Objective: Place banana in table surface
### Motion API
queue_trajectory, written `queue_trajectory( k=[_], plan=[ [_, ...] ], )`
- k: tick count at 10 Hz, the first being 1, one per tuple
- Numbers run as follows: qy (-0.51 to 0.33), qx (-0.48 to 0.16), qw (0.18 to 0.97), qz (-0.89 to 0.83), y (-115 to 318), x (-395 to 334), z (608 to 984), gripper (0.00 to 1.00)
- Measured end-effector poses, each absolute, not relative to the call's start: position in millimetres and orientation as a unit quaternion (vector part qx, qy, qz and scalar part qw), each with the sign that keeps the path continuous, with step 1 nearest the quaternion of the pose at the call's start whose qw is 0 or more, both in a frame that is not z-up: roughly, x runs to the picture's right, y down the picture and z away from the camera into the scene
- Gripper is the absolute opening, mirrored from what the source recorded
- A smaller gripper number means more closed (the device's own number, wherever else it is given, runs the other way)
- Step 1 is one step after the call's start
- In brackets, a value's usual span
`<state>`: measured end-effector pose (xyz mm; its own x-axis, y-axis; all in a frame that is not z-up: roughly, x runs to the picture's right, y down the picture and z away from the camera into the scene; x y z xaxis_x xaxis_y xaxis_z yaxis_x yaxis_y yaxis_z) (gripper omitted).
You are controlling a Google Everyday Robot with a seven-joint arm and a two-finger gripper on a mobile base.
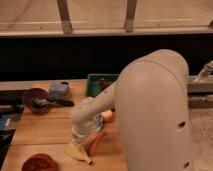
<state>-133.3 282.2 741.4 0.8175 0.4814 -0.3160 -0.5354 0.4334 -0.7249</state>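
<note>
Well, at the near left edge of the desk (45, 130) sits a red-brown bowl (37, 162), and further back a dark bowl (34, 97) with a utensil lying across it. Neither is in the way.

Next along, the end effector (79, 145) hangs low over the front of the desk, pointing down. It is clenched, and from here it looks clamped on the upper end of the banana (80, 154). The banana lies slanted right under it, pale against the wood, its lower tip at or just off the surface; I cannot tell which. Just to its right lies an orange stick (96, 142), very near and perhaps touching it. Behind that is the green tray (90, 87), well apart, and the bulky white arm (155, 110) fills the right side.

To my eye the step in hand is lifting the fruit. Doing it well means:
- lifting until the banana's length is clear of the wood and the stick;
- keeping the grip shut, so it does not roll;
- lifting straight up, so the fingers do not drag it or nudge the stick.
</note>
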Motion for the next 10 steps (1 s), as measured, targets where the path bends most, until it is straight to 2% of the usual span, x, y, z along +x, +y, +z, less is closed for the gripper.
queue_trajectory(
  k=[5, 10],
  plan=[
    [0.011, -0.393, 0.856, 0.337, 178.5, -79.3, 773.9, 0.0],
    [-0.014, -0.336, 0.879, 0.338, 97.0, -80.8, 741.0, 0.0]
  ],
)
